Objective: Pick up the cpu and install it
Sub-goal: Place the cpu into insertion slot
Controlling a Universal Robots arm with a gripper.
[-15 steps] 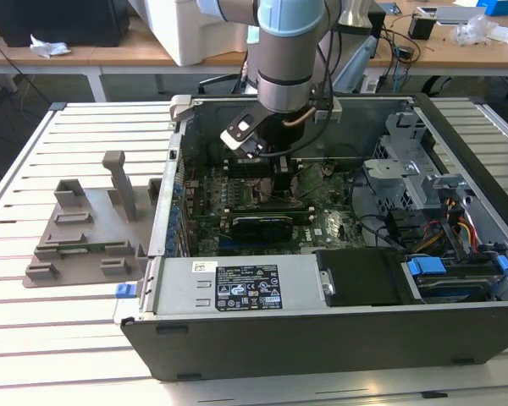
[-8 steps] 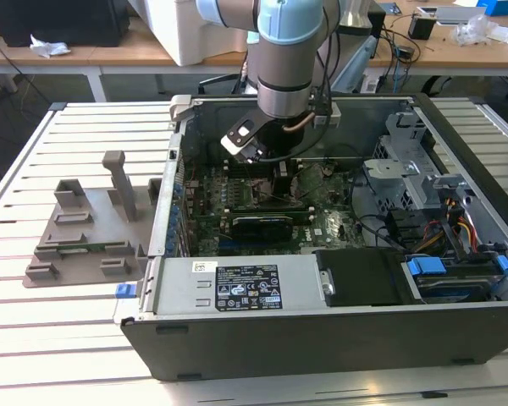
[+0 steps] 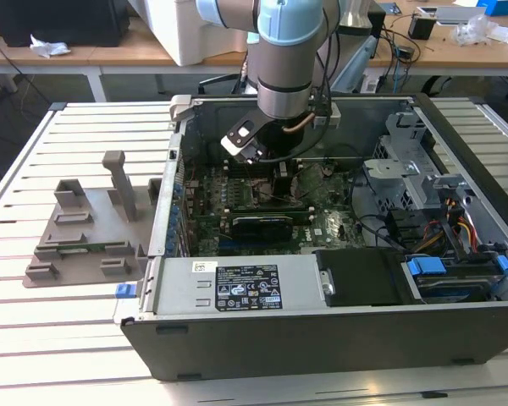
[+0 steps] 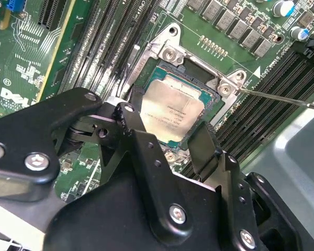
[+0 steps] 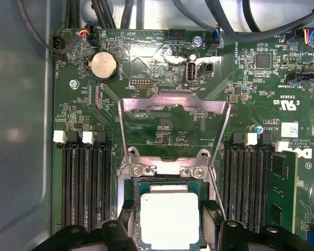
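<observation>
Squarely beneath the gripper (image 4: 166, 127) the cpu (image 5: 170, 218) sat within the socket (image 5: 165, 168), two of its edges crowded by the tool, clamped or released I could not tell, while the metal lid (image 5: 172, 100) beyond stood swung open, leaving room overhead.

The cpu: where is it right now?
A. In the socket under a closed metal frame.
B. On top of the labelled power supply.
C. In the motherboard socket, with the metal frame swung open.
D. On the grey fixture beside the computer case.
C: in the first wrist view the cpu sits inside the socket, and the metal frame is flipped back off it.
</observation>
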